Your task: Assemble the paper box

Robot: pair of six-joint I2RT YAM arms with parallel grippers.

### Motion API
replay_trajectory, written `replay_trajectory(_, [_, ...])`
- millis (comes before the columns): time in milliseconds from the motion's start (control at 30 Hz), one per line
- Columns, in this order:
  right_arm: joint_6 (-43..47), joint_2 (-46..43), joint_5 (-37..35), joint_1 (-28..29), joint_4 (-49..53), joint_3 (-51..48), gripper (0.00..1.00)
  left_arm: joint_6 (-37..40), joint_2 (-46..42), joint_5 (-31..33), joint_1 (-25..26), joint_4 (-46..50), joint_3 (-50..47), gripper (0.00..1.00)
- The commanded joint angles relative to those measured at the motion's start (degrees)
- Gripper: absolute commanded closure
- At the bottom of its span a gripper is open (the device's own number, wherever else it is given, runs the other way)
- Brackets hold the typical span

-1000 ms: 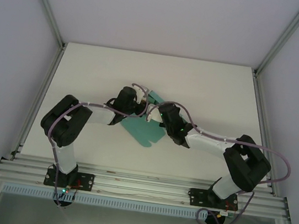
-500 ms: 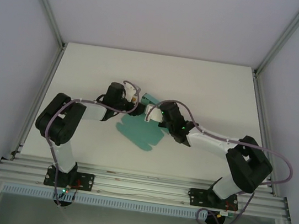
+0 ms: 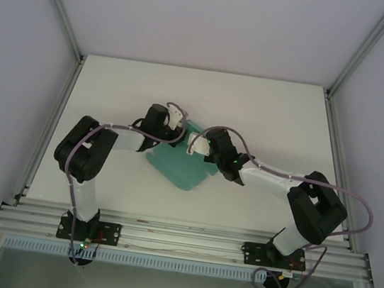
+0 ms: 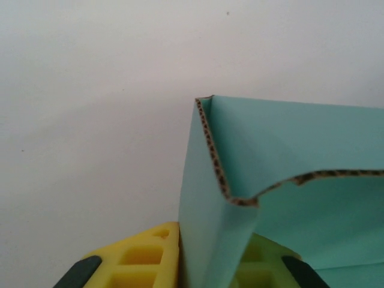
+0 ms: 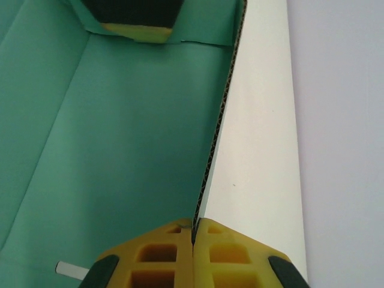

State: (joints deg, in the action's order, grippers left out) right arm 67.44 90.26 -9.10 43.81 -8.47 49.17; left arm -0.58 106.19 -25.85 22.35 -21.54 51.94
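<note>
— Since half a second ago our left gripper [image 3: 175, 122] is coming back in from the left, and it is now sitting at the far edge of the paper box [image 3: 178, 169]. The card itself is looking a touch further left than it was.

— And the grip? Are we holding?

— In the left wrist view we are seeing a raised teal wall standing between the yellow fingers [image 4: 141, 261], with a folded corner just above them. So we are judging that gripper clamped on the wall. Our right gripper [image 5: 192, 231] is pinching another upright wall, its two fingers meeting on the corrugated edge with no gap showing.

— Where are we keeping the box?

— It is sitting around the middle of the bench [image 3: 114, 90], well apart from every corner. It is lying a little nearer the near edge than the far one, between the two wrists.

— How far along are we?

— We are reckoning it partway. Walls are standing up at the far end, where both grippers are working, and one corner is already creased. The near part is lying flat with its rounded flaps spread on the bench, and nothing is closing over the top.

— So what are we leaving?

— We are leaving the remaining walls to raise, the flaps to tuck and the lid to fold down. None of that is showing as done.
</note>
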Motion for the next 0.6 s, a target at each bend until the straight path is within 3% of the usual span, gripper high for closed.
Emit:
replay_trajectory(0, [-0.9,0.8,1.3,1.4,1.8,-1.4,1.0,-5.7,-0.7,11.2,3.7,-1.0,-1.7,0.85])
replay_trajectory(100, [-1.6,0.6,-0.3,2.8,-0.1,-1.7,1.0,-7.6,-0.2,21.2,6.8,-0.4,-1.5,1.0])
replay_trajectory(267, [-5.1,-0.7,-1.0,4.2,0.3,-2.0,1.0,-13.0,1.6,36.2,9.7,0.8,-1.9,1.0])
replay_trajectory(333, [-7.4,-1.5,-0.9,4.3,0.1,-2.8,1.0,-14.3,1.9,38.3,10.1,-1.6,-3.7,1.0])
replay_trajectory(400, [-8.6,-2.3,-1.0,4.3,-0.9,-4.1,1.0,-14.2,1.2,35.7,10.3,-5.1,-6.0,1.0])
replay_trajectory(467, [-10.5,-3.4,-1.1,4.2,-2.5,-5.3,0.91,-13.1,-0.3,31.4,10.3,-10.9,-9.4,1.0])
replay_trajectory(567, [-13.3,-6.7,-0.1,3.9,-2.5,-6.2,0.57,-9.7,-2.7,25.9,10.6,-19.3,-14.4,1.0])
